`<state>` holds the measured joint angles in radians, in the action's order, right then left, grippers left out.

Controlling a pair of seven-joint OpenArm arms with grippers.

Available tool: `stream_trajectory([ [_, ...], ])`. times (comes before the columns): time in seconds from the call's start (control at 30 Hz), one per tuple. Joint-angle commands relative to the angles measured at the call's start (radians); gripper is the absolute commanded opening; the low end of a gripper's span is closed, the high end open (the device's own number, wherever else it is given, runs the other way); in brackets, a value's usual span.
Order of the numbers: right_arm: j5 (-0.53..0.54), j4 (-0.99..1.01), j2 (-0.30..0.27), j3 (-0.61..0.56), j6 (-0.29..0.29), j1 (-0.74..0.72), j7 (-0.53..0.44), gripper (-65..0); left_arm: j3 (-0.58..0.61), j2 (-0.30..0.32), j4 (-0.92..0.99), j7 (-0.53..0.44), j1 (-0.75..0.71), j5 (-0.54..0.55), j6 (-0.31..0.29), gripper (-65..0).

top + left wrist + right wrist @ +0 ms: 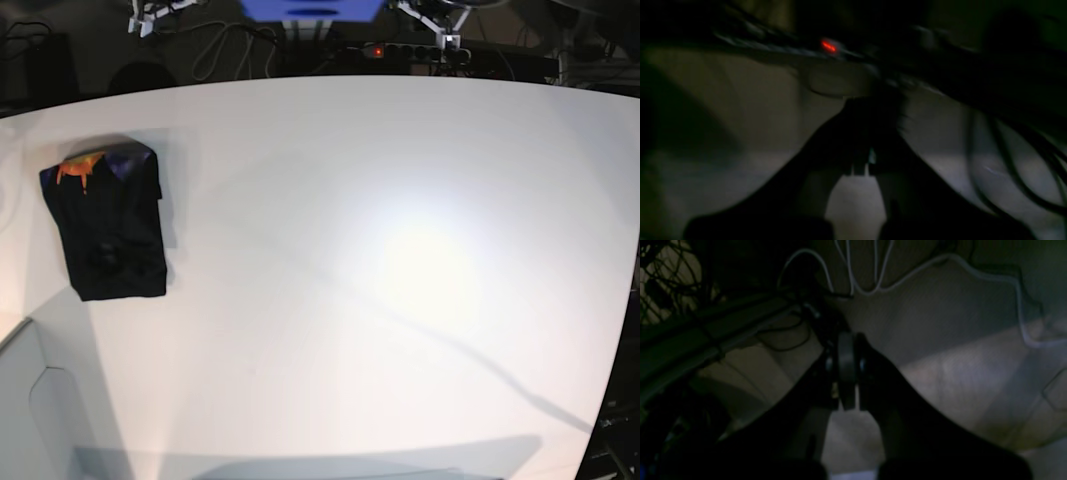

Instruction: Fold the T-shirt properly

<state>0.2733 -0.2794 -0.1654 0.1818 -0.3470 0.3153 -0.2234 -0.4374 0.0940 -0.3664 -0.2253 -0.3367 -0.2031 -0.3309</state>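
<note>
T-shirt [106,230] folded, far from claws

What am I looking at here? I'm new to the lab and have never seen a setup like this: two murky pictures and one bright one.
This is a robot with two arms, each ending in a two-fingered gripper with a small camera at the wrist. The two dark pictures come from those wrist cameras. In each you look along the arm at its own tool: the left gripper and the right gripper, both shut and holding nothing. Behind them are dim cables and floor, so the arms seem pulled back from the work area.

The bright picture comes from a fixed camera looking down on a white table. Neither arm reaches over it there. The one thing lying on it is a black T-shirt, folded into a compact rectangle at the picture's left side, with part of an orange and purple print showing at its far end.
</note>
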Motion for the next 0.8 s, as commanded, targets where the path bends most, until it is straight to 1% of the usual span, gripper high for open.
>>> stream_trajectory([
  [0.0, 0.005, 0.004, -0.003, -0.014, 0.019, 0.005, -0.006, -65.0, -0.001, -0.003, 0.011, -0.019, 0.008, -0.023, 0.017, -65.0],
  [0.03, 0.005, 0.004, 0.007, -0.034, 0.029, -0.008, -0.006, -65.0, -0.001, -0.003, 0.03, -0.027, 0.027, -0.039, 0.045, -65.0],
  [0.13, 0.005, 0.006, 0.025, -0.09, 0.033, -0.04, -0.003, -65.0, -0.001, -0.004, 0.088, -0.03, 0.08, -0.063, 0.08, -65.0],
  [0.27, 0.004, 0.006, 0.046, -0.163, 0.035, -0.075, 0.003, -65.0, -0.002, -0.006, 0.131, -0.03, 0.129, -0.063, 0.085, -65.0],
  [0.37, 0.004, 0.007, 0.053, -0.189, 0.036, -0.098, 0.006, -65.0, -0.002, -0.021, 0.128, -0.03, 0.133, -0.063, 0.085, -65.0],
  [0.43, 0.004, 0.007, 0.069, -0.206, 0.044, -0.11, 0.006, -65.0, -0.002, -0.023, 0.128, -0.03, 0.133, -0.063, 0.085, -65.0],
  [0.47, 0.004, 0.013, 0.074, -0.216, 0.064, -0.115, 0.006, -65.0, -0.002, -0.024, 0.126, -0.03, 0.133, -0.063, 0.085, -65.0],
  [0.6, 0.004, 0.081, 0.082, -0.273, 0.234, -0.153, -0.004, -65.0, -0.002, -0.023, 0.126, -0.03, 0.133, -0.063, 0.085, -65.0],
  [0.67, 0.004, 0.085, 0.099, -0.324, 0.297, -0.16, -0.004, -65.0, -0.002, -0.02, 0.125, -0.03, 0.133, -0.063, 0.085, -65.0],
  [0.7, 0.004, 0.084, 0.102, -0.339, 0.311, -0.161, -0.004, -65.0, -0.002, -0.018, 0.125, -0.03, 0.133, -0.063, 0.085, -65.0],
  [0.77, 0.004, 0.084, 0.109, -0.362, 0.314, -0.161, -0.004, -65.0, -0.002, -0.017, 0.123, -0.03, 0.133, -0.063, 0.085, -65.0],
])
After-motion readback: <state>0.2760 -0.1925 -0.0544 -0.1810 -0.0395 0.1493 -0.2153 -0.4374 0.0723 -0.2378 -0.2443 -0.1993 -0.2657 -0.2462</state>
